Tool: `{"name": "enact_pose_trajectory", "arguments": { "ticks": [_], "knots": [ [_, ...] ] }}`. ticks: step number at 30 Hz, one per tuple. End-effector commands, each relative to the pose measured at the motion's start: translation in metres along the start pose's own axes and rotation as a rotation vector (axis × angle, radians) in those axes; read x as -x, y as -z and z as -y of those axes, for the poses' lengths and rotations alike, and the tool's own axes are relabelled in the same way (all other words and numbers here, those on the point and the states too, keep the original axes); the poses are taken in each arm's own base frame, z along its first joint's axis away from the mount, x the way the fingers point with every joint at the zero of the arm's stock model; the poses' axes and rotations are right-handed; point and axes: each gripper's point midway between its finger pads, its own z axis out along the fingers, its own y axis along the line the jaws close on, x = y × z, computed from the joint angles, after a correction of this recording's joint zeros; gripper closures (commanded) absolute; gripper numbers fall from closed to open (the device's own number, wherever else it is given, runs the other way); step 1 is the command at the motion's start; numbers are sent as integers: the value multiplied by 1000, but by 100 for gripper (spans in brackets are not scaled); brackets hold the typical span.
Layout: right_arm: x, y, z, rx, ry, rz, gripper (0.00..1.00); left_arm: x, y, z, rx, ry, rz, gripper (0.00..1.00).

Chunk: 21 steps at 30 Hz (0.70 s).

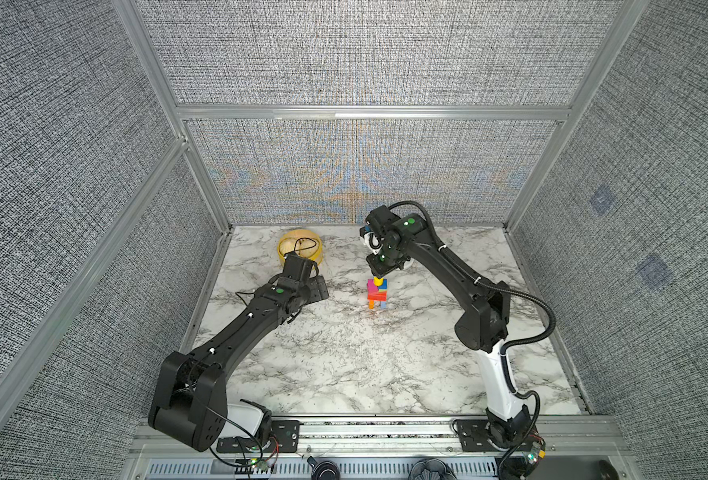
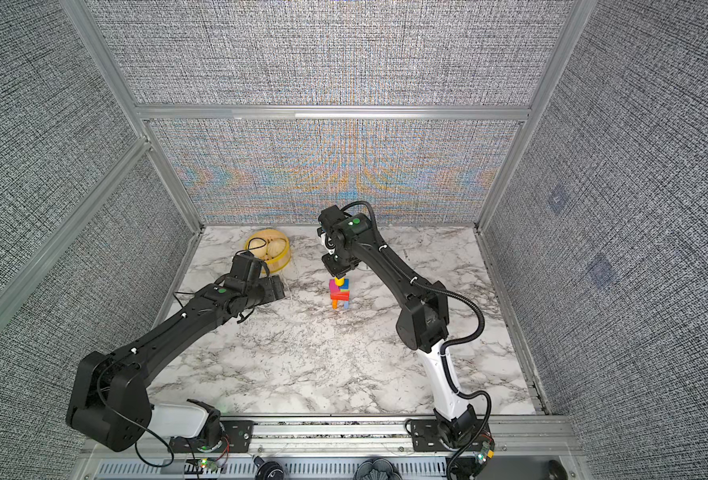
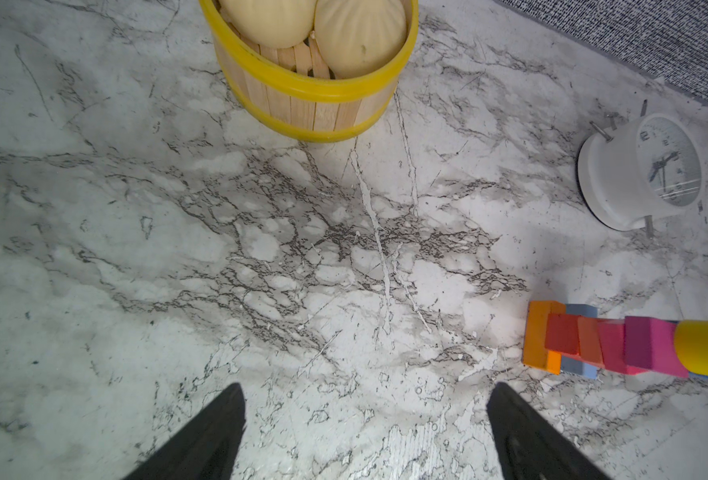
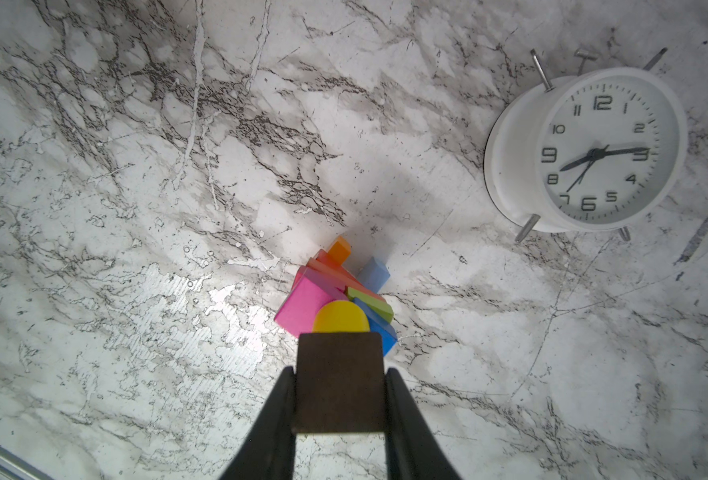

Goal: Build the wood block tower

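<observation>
The left gripper (image 3: 366, 388) hung with its jaws wide and empty over bare marble-patterned table (image 3: 94, 249), taking no part. Near it stood a round basket (image 3: 302, 104) of pale wooden slats with yellow bands, holding smooth, cream-coloured buns (image 3: 269, 20).

Toward the middle of the table, in both top views, the tower (image 1: 377, 293) (image 2: 340, 293) stood upright on orange and light-blue legs, with red and orange bricks above them, then pink, green and blue blocks, and a yellow cylinder (image 4: 341, 316) on end at the top. The blocks were matte painted wood with sharp edges, and several layers sat twisted against each other.

The right gripper (image 4: 340, 374) was directly over the tower, its jaws narrow and clamped on the flat sides of a dark brown block (image 4: 339, 382). This looked like the capping step. Whether the brown block already touched the cylinder could not be told. The next move likely called for a straight, slow descent, centred on the cylinder's small round face, then a gentle release without side push.

A white, smooth-cased round clock (image 4: 584, 153) lay on its back, apart from the tower.
</observation>
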Motion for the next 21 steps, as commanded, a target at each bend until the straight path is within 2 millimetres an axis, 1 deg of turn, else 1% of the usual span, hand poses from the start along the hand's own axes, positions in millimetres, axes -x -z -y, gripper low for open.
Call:
{"name": "enact_pose_trajectory", "arguments": {
  "ticks": [1,21],
  "knots": [
    [-2,0,0,10,-3,-9,74,-1,0,-2,11,1,-10,8],
    [-5,-4,-1,19,-1,-24,74,-3,-1,-5,32,-8,-22,8]
  ]
}}
